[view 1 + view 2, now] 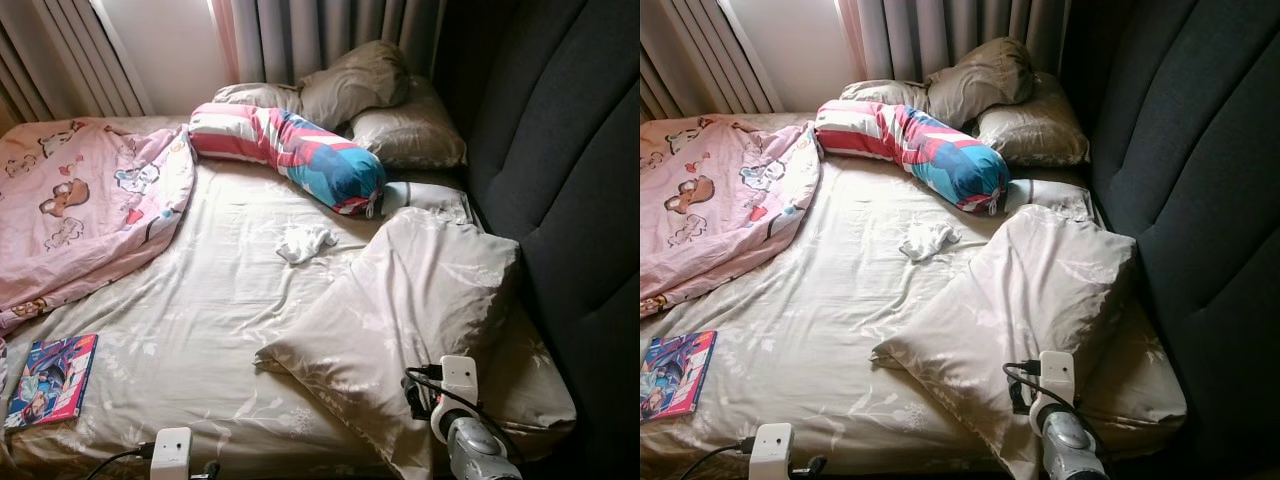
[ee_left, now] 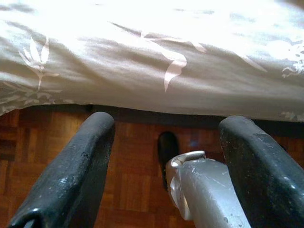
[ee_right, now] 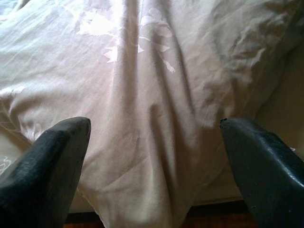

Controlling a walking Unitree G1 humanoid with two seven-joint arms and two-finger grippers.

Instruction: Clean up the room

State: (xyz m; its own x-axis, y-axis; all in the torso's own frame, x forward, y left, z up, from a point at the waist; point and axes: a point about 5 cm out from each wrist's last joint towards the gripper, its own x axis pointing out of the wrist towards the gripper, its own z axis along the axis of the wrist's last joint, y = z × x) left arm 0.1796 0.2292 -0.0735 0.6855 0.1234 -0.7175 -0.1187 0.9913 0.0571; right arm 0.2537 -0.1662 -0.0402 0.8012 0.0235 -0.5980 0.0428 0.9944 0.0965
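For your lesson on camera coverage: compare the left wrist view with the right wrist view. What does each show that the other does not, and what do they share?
Left wrist view alone: a wide stretch of the wooden floor, the hanging edge of the bed sheet and a silver part of the robot. Right wrist view alone: the big beige pillow seen close, its corner drooping toward the camera. Shared: pale leaf-printed bedding, and two black fingers held wide apart, so both jaws stand open and empty.

Book (image 1: 50,380) left of pillow (image 1: 410,310)

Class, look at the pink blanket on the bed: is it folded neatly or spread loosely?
Spread loosely. The pink blanket lies rumpled and unfolded across the bed's left side, edges uneven.
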